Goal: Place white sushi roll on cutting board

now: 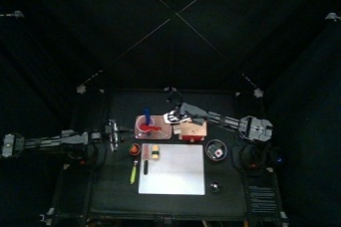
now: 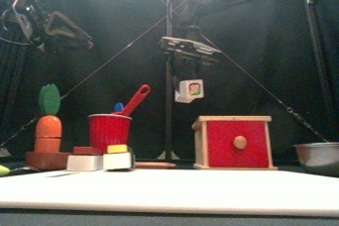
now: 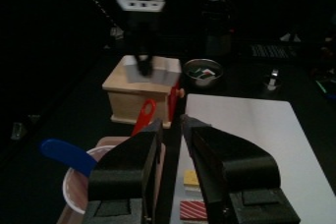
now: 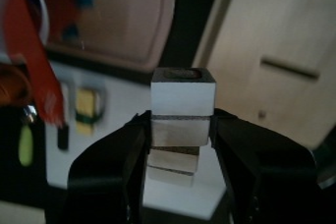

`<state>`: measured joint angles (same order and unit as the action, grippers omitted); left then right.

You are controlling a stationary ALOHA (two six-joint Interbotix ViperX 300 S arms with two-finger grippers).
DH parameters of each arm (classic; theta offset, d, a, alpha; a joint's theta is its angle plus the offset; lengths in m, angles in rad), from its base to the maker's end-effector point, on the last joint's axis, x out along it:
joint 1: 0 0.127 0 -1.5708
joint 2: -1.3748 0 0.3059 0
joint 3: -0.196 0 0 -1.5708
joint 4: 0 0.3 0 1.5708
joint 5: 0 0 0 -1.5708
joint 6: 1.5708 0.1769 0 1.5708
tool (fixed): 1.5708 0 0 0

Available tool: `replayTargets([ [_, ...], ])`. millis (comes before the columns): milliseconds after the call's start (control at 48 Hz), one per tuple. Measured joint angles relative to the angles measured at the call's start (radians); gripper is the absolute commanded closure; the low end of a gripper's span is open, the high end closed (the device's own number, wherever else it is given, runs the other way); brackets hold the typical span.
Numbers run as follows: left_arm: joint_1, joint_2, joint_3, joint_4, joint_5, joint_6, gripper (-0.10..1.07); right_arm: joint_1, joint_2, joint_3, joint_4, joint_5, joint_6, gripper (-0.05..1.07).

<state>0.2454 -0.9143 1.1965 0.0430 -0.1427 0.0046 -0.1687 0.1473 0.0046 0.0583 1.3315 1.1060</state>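
At the left of the tabletop, the left hand is hanging above the red cup, its jaws open with nothing between them, well apart from the cutting board.

Moving right, the red cup is sitting just behind the board's far left corner, with small blocks beside it. The wooden box with the red front is standing behind the board's far edge, toward its right.

The right hand is hovering high over that box, pinching the white sushi roll between its jaws; the front view is showing the roll as a small pale piece in the air, above and behind the board. Whether the darker band across it is a seam or shadow is hard to tell.

The roll is not yet on the board. To place it well, the right hand should probably be carrying it forward over bare board surface, clear of the box and cup, lowering until the roll is touching or nearly touching, then spreading its jaws gently so the stubby piece is not tumbling or rolling off the edge.
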Motion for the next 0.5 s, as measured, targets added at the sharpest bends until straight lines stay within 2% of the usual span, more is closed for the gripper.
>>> replayTargets([
  [104, 0.034, 0.018, -0.003, -0.003, 0.006, -0.005, 0.31, 0.077, -0.044, 0.103, 0.014, -0.057, 0.101, 0.34],
  [229, 0.043, 0.029, -0.012, -0.006, 0.018, -0.003, 0.31, 0.160, -0.110, 0.219, 0.014, -0.160, 0.230, 0.34],
  [333, 0.043, 0.032, -0.020, -0.018, 0.020, -0.006, 0.31, 0.229, -0.141, 0.314, -0.006, -0.290, 0.383, 0.34],
  [500, 0.043, 0.034, -0.026, -0.028, 0.020, -0.003, 0.31, 0.314, -0.144, 0.446, -0.107, -0.526, 0.601, 0.33],
])
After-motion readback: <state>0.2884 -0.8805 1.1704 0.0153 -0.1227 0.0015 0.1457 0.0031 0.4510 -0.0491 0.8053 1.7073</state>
